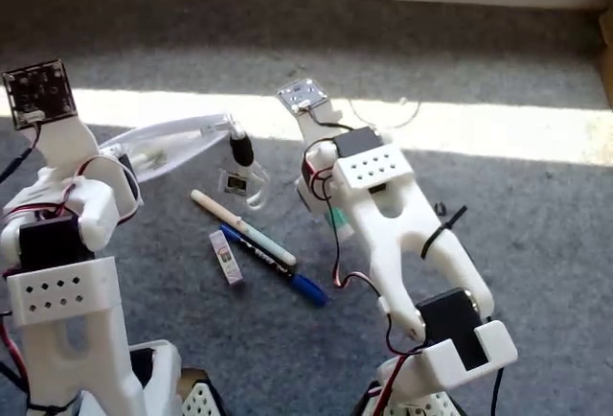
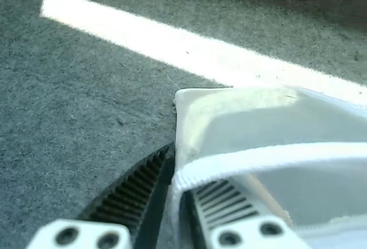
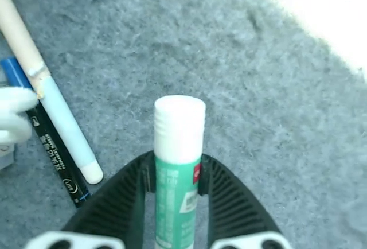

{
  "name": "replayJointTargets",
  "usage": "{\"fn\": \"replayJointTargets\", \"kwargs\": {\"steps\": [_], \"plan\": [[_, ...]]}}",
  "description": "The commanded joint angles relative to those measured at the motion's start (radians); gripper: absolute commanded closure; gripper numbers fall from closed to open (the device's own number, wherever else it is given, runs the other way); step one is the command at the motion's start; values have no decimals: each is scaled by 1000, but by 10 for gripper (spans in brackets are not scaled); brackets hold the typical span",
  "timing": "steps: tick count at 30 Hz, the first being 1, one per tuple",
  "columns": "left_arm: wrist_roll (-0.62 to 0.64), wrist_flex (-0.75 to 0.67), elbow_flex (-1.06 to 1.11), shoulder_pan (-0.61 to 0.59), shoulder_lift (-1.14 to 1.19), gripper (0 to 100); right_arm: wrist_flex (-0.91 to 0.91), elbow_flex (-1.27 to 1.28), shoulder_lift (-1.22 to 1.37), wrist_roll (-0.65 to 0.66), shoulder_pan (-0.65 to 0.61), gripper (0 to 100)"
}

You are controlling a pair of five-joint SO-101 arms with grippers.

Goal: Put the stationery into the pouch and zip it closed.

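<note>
The clear pouch [image 1: 168, 141] is held above the grey carpet, and its white zip edge [image 2: 258, 160] is pinched in my left gripper [image 2: 178, 203], which is shut on it at the pouch's near end [image 1: 129, 162]. My right gripper [image 3: 176, 166] is shut on a green glue stick [image 3: 179, 146] with a white cap, held just above the carpet [image 1: 333, 217]. To the left of it lie a cream and pale-blue pen [image 1: 244, 224], a black and blue marker [image 1: 276, 265] and a small flat eraser [image 1: 226, 256]. The same pen [image 3: 54, 102] and marker [image 3: 54, 157] lie beside the glue stick.
A small black-capped item with a clear tag [image 1: 239, 162] hangs from the pouch's far end. A bright strip of sunlight [image 1: 498, 133] crosses the carpet behind the arms. A black cable tie [image 1: 448, 215] is fastened around the right arm.
</note>
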Motion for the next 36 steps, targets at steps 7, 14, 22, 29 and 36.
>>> {"fn": "replayJointTargets", "kwargs": {"steps": [7,14,22,29,36], "plan": [[6,28,36,88,-173,993,-42,-59,-70,-41,21,995],[-18,28,31,148,-180,992,-41,-65,-70,-81,22,995],[-20,21,31,160,-180,992,-41,-61,-134,-83,42,995],[-20,21,31,160,-179,992,-54,58,-358,-83,76,995],[-20,21,31,160,-179,992,-143,185,-558,-83,74,995]]}}
